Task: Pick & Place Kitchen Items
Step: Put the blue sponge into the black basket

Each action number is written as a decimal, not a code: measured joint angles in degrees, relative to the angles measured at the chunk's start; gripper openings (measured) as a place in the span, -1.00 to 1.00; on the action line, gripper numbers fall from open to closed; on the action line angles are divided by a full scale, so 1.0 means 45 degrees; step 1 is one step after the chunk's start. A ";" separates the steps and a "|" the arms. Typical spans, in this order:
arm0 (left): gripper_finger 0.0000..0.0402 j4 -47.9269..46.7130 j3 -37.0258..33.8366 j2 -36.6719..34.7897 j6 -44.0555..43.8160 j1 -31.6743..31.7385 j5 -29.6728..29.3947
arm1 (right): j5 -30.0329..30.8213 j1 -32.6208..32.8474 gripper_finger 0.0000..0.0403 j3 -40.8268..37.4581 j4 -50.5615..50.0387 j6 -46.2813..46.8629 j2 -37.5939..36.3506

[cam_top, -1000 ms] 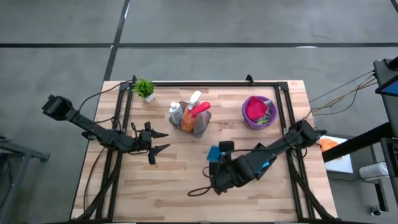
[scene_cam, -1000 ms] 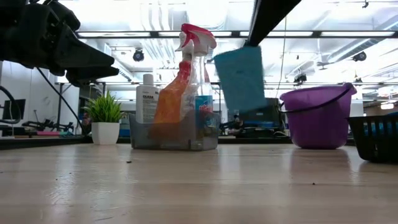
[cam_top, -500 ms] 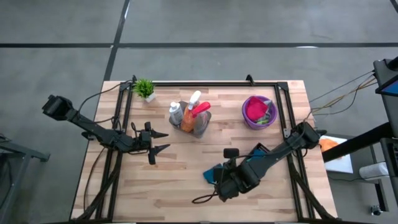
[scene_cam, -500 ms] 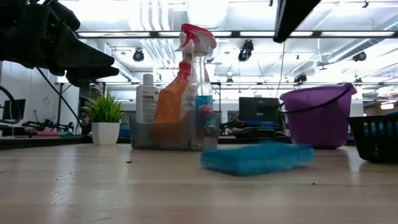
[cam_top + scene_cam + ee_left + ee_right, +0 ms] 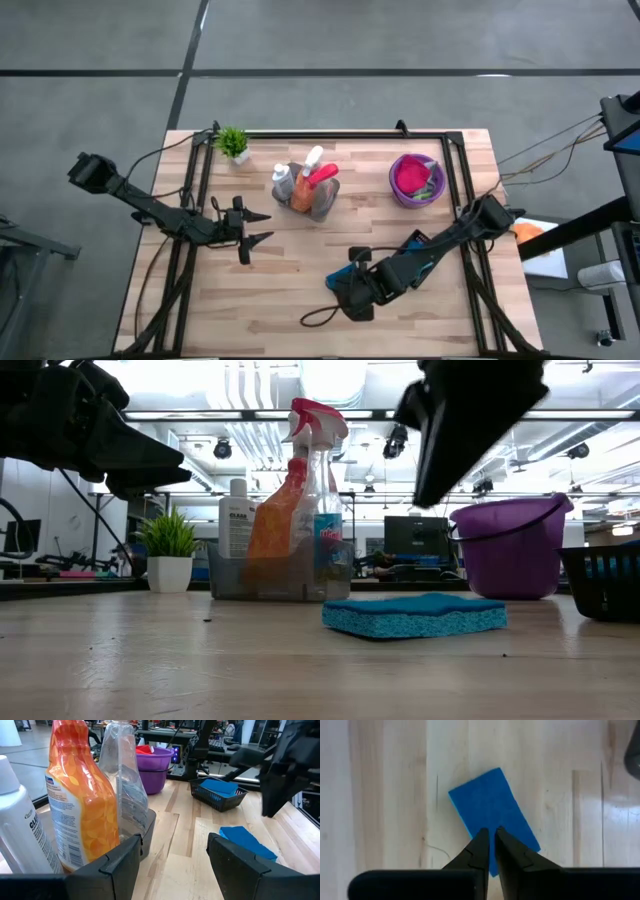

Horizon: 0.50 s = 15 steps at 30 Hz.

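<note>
Right tool nearly closed, above sponge

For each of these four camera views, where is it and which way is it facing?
High view: overhead, straight down; both arms, right hand above the blue sponge.
Low view: table height, level across; sponge, bottles.
Left wrist view: behind the open left hand, facing the orange bottle.
Right wrist view: looking down past the shut hand at the sponge.
All four share the sponge.
</note>
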 joint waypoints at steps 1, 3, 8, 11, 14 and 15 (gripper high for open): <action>0.15 -0.0002 0.0000 -0.0002 0.0000 0.0000 0.0000 | -0.0050 -0.0048 -0.81 -0.0158 0.0079 -0.0141 -0.0001; 0.15 -0.0002 0.0000 -0.0001 -0.0001 0.0000 0.0000 | -0.0122 -0.0128 -0.65 -0.0380 0.0100 -0.0457 -0.0001; 0.15 -0.0002 0.0000 -0.0002 -0.0005 0.0000 0.0000 | -0.0409 -0.0406 -0.06 -0.0744 0.0818 -0.1788 -0.0001; 0.15 -0.0002 0.0000 -0.0002 -0.0005 0.0000 0.0000 | -0.0832 -0.0623 0.29 -0.0875 0.1359 -0.2694 0.0096; 0.15 -0.0006 0.0000 -0.0001 -0.0005 0.0003 0.0000 | -0.1529 -0.0857 0.54 -0.0860 0.1352 -0.3400 0.0510; 0.15 -0.0019 0.0000 0.0002 -0.0005 0.0004 0.0000 | -0.1701 -0.0930 0.60 -0.0856 0.1366 -0.3577 0.0701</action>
